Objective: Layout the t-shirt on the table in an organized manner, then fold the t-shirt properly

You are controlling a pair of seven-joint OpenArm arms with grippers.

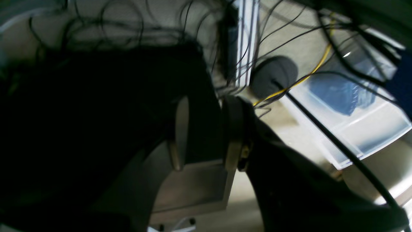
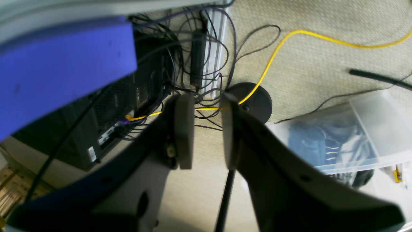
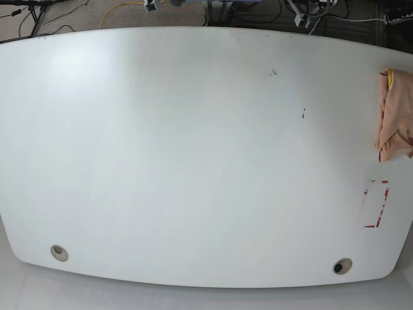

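T-shirt (image 3: pixel 395 116) bunched at table (image 3: pixel 193 148) edge, my left side; I read left gripper (image 1: pixel 206 132), right gripper (image 2: pixel 207 130) parted, empty, parked off-table

We see only a part of the t-shirt (image 3: pixel 395 116): it lies at the right edge of the table (image 3: pixel 193 148) and the picture's edge cuts it off, so we cannot tell its full shape or how it is folded. A small yellow patch at its top is too small to read. In the base view both arms are almost out of sight. The left wrist view is dark and blurred; a large black mass (image 1: pixel 96 129) covers its left half, and we cannot identify it.
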